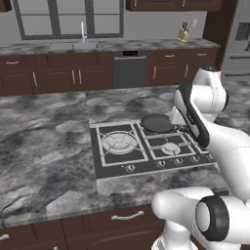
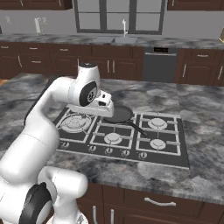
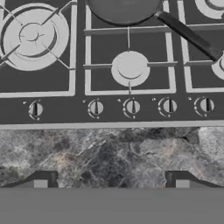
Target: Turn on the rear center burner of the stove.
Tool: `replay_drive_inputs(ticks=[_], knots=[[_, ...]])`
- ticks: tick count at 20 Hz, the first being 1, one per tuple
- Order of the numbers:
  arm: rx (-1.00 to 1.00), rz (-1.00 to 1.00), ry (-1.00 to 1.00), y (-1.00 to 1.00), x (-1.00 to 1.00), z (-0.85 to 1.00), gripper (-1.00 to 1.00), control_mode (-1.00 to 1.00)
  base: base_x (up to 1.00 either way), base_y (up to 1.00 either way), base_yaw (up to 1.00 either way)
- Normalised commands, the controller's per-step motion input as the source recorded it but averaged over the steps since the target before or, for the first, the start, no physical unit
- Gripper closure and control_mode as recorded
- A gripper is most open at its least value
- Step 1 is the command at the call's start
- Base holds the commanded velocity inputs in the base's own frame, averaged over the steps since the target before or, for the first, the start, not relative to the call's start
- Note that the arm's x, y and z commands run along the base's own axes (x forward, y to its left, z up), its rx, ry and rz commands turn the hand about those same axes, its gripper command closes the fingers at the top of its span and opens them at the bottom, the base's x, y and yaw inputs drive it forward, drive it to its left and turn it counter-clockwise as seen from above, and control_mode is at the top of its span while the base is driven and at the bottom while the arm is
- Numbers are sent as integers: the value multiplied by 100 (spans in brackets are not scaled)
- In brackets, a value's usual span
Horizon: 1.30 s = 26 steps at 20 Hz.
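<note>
The stove is a black gas cooktop set in the granite island, also in the left base view and the right base view. Its large double-ring burner is on the left. A dark pan sits on the rear centre burner, handle pointing front right. A smaller burner lies in front of it. Several small silver knobs line the front strip. My gripper hangs open above the counter just in front of the knobs, with nothing between its fingertips.
The grey granite island counter surrounds the stove. At the back wall stand dark cabinets, a sink with faucet, a dishwasher and a knife block. My own forearm crosses over the stove's right side.
</note>
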Motion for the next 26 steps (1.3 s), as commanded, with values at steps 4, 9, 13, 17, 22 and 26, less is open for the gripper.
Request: replay_drive_inputs(ticks=[4,9,13,17,22,26], knots=[[0,0,16,-53,-10,-72,-100,-100,0,0,0],[0,0,2,-9,8,-73,-100,-100,0,0,0],[0,0,7,-6,23,-59,-100,-100,0,0,0],[0,1,0,0,28,-69,-100,-100,0,0,0],[0,0,5,0,42,-59,-100,-100,0,0,0],[0,0,6,0,44,-53,-100,-100,0,0,0]])
